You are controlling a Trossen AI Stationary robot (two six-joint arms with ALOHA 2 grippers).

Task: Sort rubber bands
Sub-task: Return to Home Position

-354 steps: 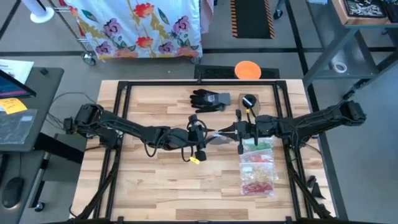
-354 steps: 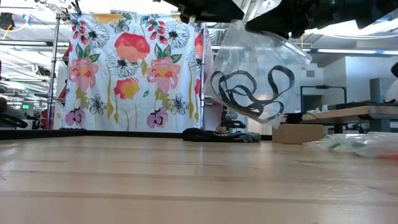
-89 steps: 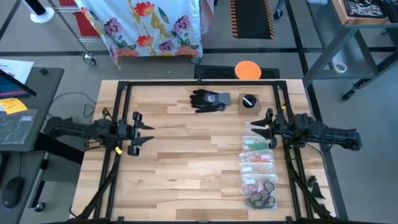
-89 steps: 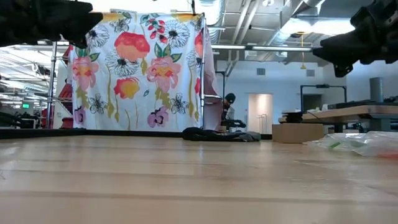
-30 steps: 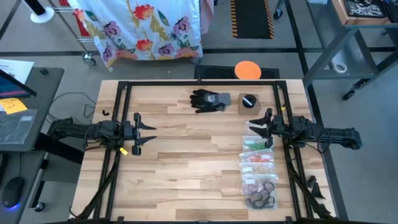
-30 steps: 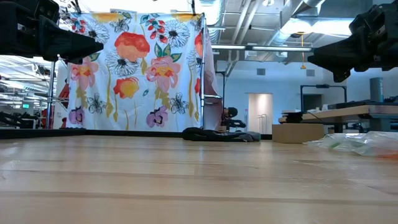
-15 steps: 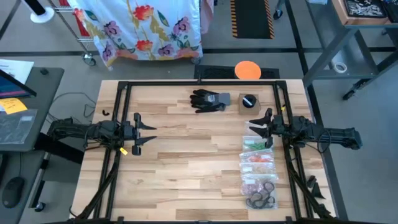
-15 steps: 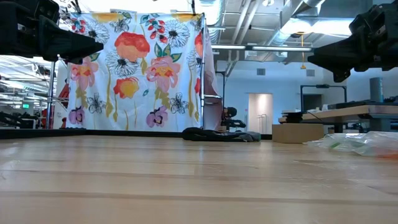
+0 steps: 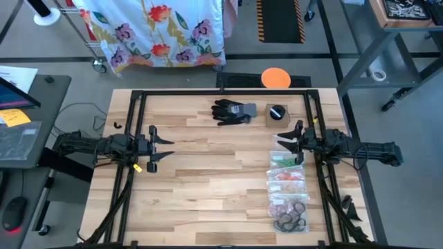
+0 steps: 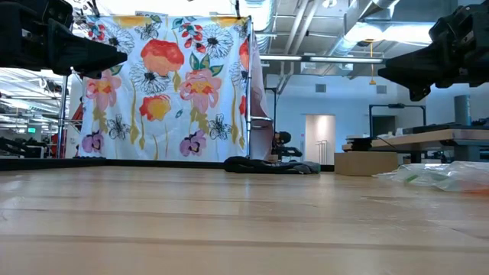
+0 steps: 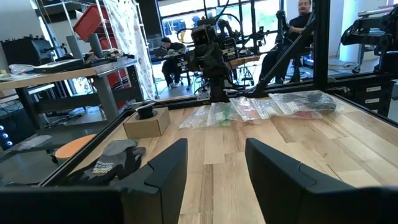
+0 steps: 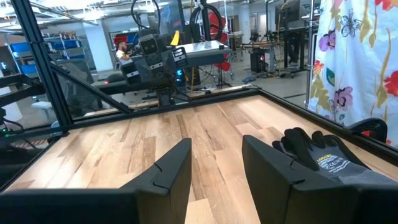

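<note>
as both arms sit at their sides, i call this homing: left gripper (image 9: 156,146) and right gripper (image 9: 289,142) gape empty, bands (image 9: 288,192) bagged near the right one (sorted, i'd say); next, just settle.

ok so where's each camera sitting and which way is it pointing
High view: above the table, facing straight down; left gripper and right gripper, both open, point at each other.
Low view: table-top height, facing the black glove and floral cloth; grippers at the top corners.
Left wrist view: on the left wrist, facing the right arm across the bags; own fingers in front.
Right wrist view: on the right wrist, facing the left arm; own fingers in front.
Shared: all four show the glove.
</note>
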